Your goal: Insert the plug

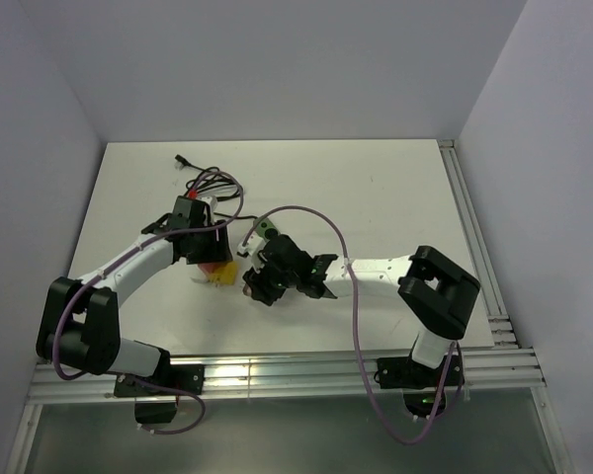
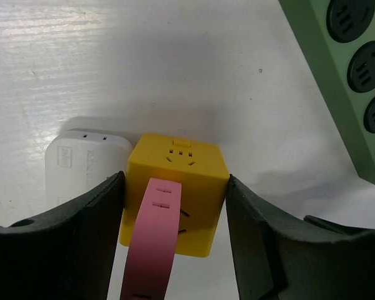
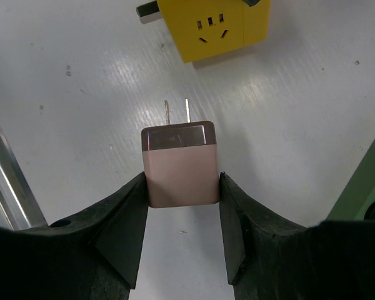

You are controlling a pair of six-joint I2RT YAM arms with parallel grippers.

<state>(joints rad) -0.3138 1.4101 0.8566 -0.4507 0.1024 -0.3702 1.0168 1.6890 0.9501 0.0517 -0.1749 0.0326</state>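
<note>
Now it is alignment: the right gripper (image 3: pixel 181 187) is clamped on the plug (image 3: pixel 180 172), its prongs (image 3: pixel 187 111) aimed at the yellow socket cube (image 3: pixel 181 34) — itself pinched by the left gripper (image 2: pixel 174 200). Next, likely, a straight push, prongs squared to the slots (image 3: pixel 210 24).

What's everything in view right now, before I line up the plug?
plug: one, rose-brown, in the right gripper
socket cube: one, yellow, in the left gripper
strap: one, pink, over the socket cube
adapter: one, white, beside the socket cube
power strip: one, green, on the table
cables: one bundle, dark, table's far side
table: one, white, under everything
grippers: two, black, each closed on its load
</note>
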